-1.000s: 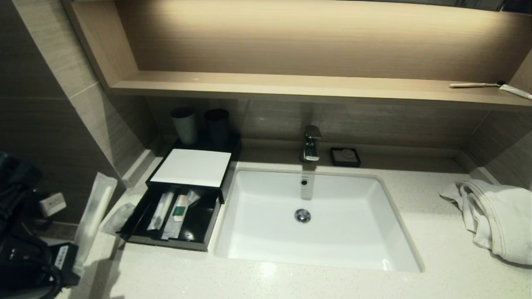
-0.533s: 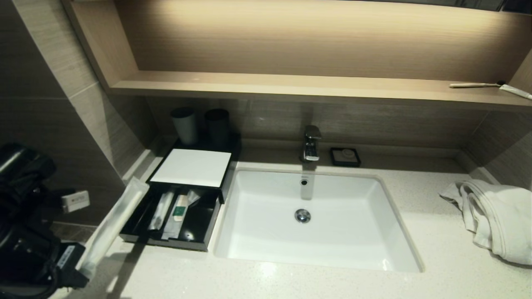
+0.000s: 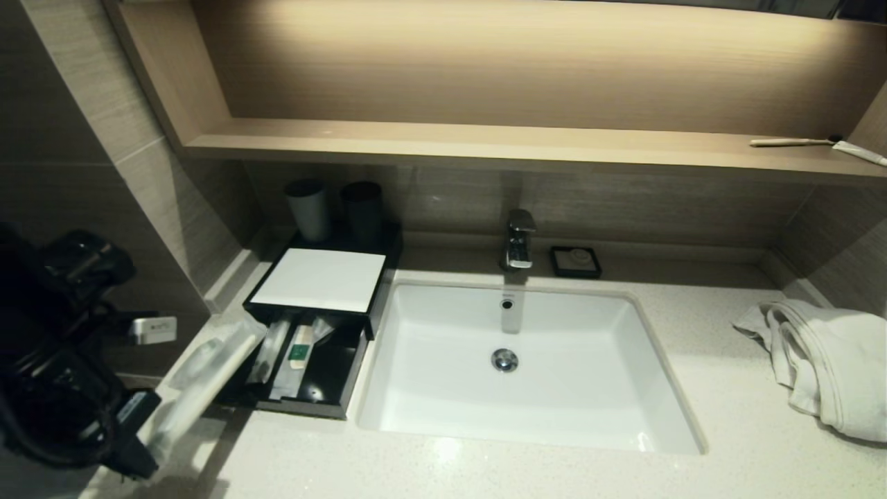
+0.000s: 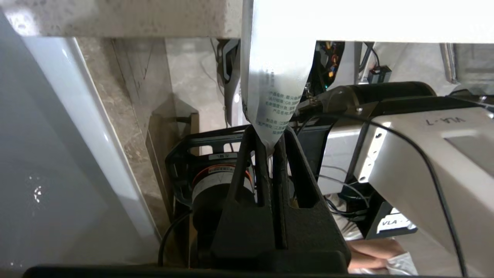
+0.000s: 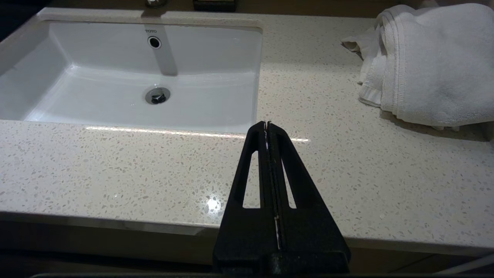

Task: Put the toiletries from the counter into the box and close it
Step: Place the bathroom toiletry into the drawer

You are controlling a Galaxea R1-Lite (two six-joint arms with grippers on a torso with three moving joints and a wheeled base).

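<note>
The black box (image 3: 260, 301) with a white top panel stands left of the basin, its drawer (image 3: 326, 388) pulled open. In the drawer lie a slim whitish packet (image 3: 272, 350) and one with a green label (image 3: 301, 350). My left gripper (image 3: 147, 443) (image 4: 268, 139) is shut on the low end of a long translucent packet (image 3: 208, 381) (image 4: 276, 85), which leans with its free end over the drawer's left corner. A short pouch (image 3: 187, 355) lies on the counter (image 3: 485, 471) beside the drawer, partly behind the held packet. My right gripper (image 5: 267, 125) is shut and empty above the counter's front edge.
The white basin (image 3: 644, 388) fills the middle, with a tap (image 3: 520, 239) and a small black soap dish (image 3: 575, 262) behind it. A white towel (image 3: 824, 360) (image 5: 432, 65) lies at the right. Two dark cups (image 3: 308, 208) stand behind the box. A toothbrush (image 3: 790, 142) lies on the wooden shelf.
The left gripper has swung the long packet from nearly upright down to a lean, bringing its free end rightward to the drawer's left corner. The arm has shifted right.
</note>
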